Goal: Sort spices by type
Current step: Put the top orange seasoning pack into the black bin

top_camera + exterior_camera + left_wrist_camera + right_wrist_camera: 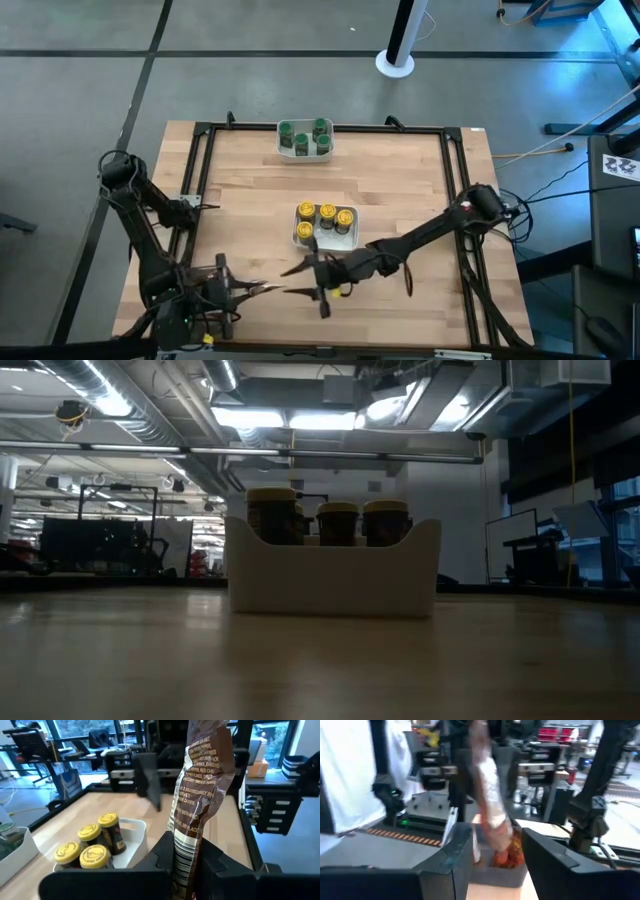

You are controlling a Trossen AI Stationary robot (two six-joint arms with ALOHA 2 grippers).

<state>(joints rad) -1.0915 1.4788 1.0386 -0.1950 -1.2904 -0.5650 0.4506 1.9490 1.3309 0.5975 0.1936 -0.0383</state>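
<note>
A brown spice packet (200, 795) with white print and a barcode stands out from my left gripper (192, 870), which is shut on it above the table's near part (272, 289). My right gripper (297, 280) faces it from the right, open. Its fingers stand on either side of the same packet (492, 820), with a gap showing on each side. Yellow-capped jars (325, 218) stand in a white bowl (300, 236) at mid-table, also seen in the low view (330, 520). Green-capped jars (303, 136) fill a white bowl (326, 150) at the far edge. My left gripper pinches the packet's barcode end (184, 855) between its two fingers. The fingers come in level from the table's left. The rest of the packet reaches out past the fingertips, creased near its free end (210, 750), and is lifted clear of the table.
A black frame (200, 170) runs along the table's left, far and right edges. Bare wood lies between the two bowls and to either side of them. The bowl of yellow-capped jars (135, 832) sits just beyond the two grippers.
</note>
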